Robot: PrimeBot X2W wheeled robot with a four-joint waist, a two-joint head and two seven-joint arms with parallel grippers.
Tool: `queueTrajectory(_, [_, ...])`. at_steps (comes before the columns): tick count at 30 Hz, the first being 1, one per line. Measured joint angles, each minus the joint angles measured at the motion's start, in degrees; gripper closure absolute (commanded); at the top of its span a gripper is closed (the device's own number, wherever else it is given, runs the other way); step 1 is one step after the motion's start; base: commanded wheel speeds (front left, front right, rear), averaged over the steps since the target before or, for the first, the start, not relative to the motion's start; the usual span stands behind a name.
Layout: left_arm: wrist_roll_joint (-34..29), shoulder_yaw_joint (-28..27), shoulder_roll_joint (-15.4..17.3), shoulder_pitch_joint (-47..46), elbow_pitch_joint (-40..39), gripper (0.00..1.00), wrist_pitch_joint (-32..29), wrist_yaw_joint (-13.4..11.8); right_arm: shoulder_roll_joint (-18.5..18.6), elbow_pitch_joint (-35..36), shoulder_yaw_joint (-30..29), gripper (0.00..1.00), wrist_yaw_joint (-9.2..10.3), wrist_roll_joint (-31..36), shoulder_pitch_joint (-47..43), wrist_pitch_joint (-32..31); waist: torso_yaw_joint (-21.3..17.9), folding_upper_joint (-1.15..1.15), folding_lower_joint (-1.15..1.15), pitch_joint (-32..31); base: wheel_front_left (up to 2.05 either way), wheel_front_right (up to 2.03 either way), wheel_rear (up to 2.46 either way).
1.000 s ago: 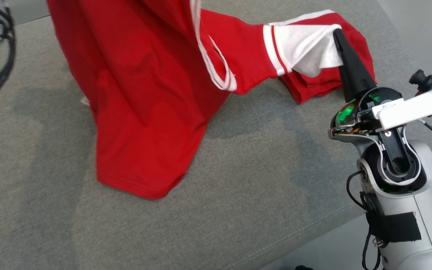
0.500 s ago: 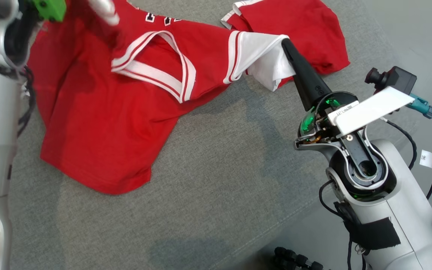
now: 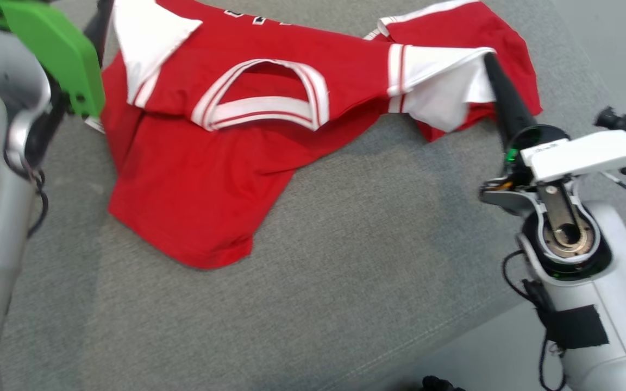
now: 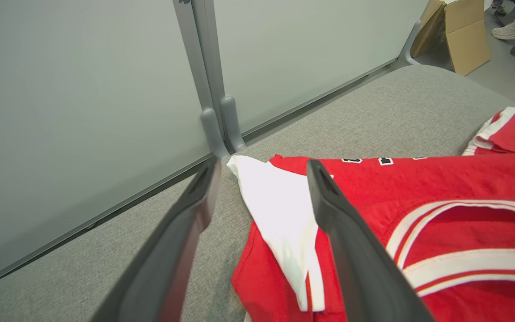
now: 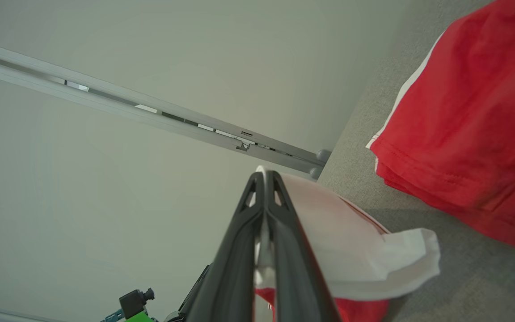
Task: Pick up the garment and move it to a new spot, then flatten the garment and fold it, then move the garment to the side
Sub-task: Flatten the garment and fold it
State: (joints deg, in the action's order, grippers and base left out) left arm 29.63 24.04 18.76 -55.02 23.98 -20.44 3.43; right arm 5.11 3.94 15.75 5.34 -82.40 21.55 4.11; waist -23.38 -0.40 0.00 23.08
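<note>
Head view: rumpled red, white-trimmed garment (image 3: 199, 184), sleeve (image 3: 438, 76) between tight right fingers (image 3: 503, 103); left fingers (image 4: 342, 232) wide

Red garment (image 3: 210, 179), white trim; grey cushion (image 3: 345, 271)

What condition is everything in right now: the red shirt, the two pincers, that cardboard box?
red jersey, crumpled on the grey cushion, neck opening up, not yet flat or folded.
left pincer, open, fingers either side of a white sleeve, gripping nothing.
right pincer, shut on the other white sleeve, holding it off the cushion.
cardboard box, on the floor, top seems open.
</note>
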Motion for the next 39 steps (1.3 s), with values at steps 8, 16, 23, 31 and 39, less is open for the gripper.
queueTrajectory(8, [4.5, 2.3, -7.2, 18.1, -8.8, 0.00, 3.6, -1.0, 4.2, -0.8, -4.4, 1.00, 1.32, 1.8, -4.6, 2.3, 4.8, 0.00, 0.00, -3.4, 0.00, 0.00, 0.00])
queueTrajectory(16, [8.4, 12.5, -15.6, 33.0, -17.4, 0.00, 3.4, 0.1, 5.5, -0.3, -4.5, 1.00, 1.82, 2.3, -7.4, 2.4, 11.4, 0.00, 0.00, -6.5, 0.00, 0.00, 0.00])
queueTrajectory(23, [4.6, 13.0, -12.1, 35.4, -17.4, 0.00, 5.2, -1.7, 5.4, 2.2, -3.4, 1.00, 1.89, 2.6, -7.8, 1.3, 15.4, 0.00, 0.00, -8.0, 0.00, 0.00, 0.00])
queueTrajectory(31, [3.2, 13.0, -11.6, 36.1, -17.1, 0.00, 7.0, -2.5, 5.2, 2.7, -2.5, 1.00, 1.90, 2.9, -7.7, 0.6, 15.2, 0.00, 0.00, -7.5, 0.00, 0.00, 0.00])
queueTrajectory(39, [-0.3, 13.5, -10.7, 36.9, -15.8, 0.00, 9.0, -3.5, 4.1, 2.6, -2.8, 1.00, 1.90, 3.2, -7.8, 0.0, 13.4, 0.00, 0.00, -6.8, 0.00, 0.00, 0.00])
